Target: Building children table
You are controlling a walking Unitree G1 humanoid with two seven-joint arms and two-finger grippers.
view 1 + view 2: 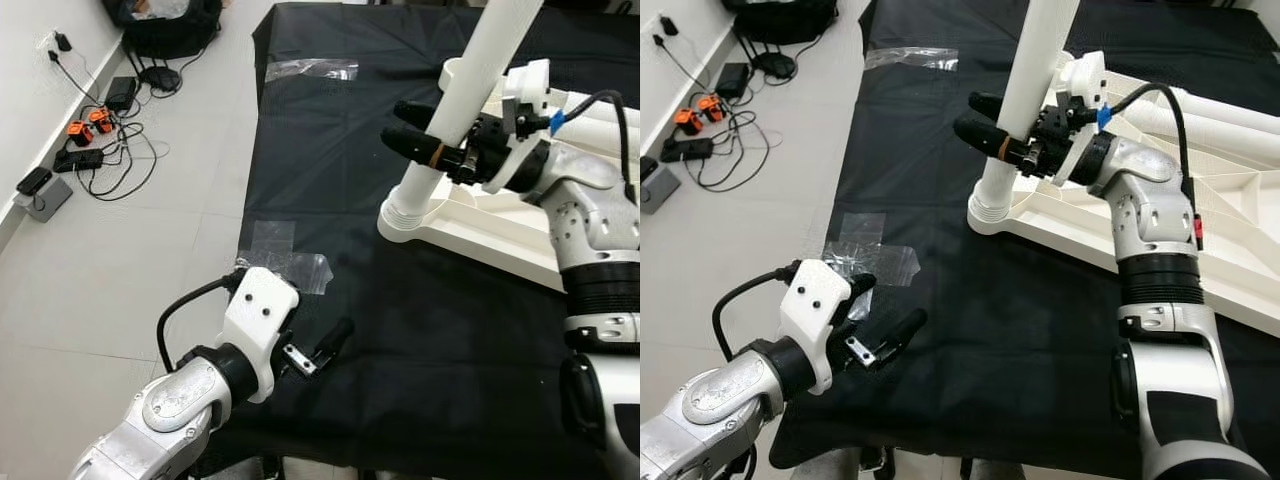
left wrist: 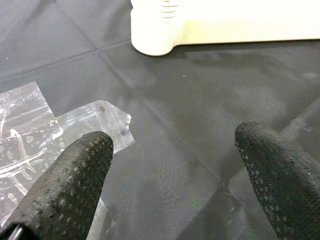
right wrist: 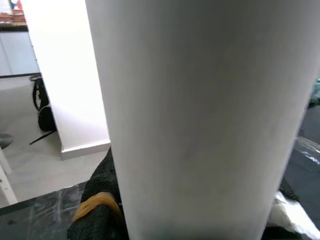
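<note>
Right gripper: the right gripper (image 1: 1002, 128) has its two long black fingers closed on either side of the tall white cylindrical table leg (image 1: 470, 95), gripping it a little above its base, at the far right of the scene.
Right arm: the silver right arm (image 1: 1150, 210) rises from the near right and bends left toward the leg; a black cable loops over its wrist.
Left gripper: the left gripper (image 2: 175, 165) hangs low over the near part of the cloth with its fingers spread wide and nothing between them.
Left arm: the silver left arm (image 1: 180, 400) comes in from the near left corner, carrying a white wrist mount and a black cable.
Table leg: the leg leans slightly to the right as it rises, and its lower end sits in a round threaded socket (image 1: 408, 212) at the left corner of the tabletop.
Tabletop: the flat white plastic children's tabletop (image 1: 1230, 190) lies upside down on the cloth at the right, ribs showing on its underside; further white tube-shaped parts (image 1: 1240, 125) rest across it on the far side.
Cloth: a black fabric sheet (image 1: 400, 330) covers the work area from near to far.
Tape: clear crinkled tape patches (image 1: 290, 260) hold the cloth's left edge just beside the left gripper; another clear strip (image 1: 312, 70) lies on the far part.
Floor: pale grey tiles (image 1: 120, 270) lie to the left of the cloth.
Far left clutter: black cables, power adapters and orange plugs (image 1: 90, 125) lie along the white wall, with a black bag (image 1: 170, 25) at the far end.
</note>
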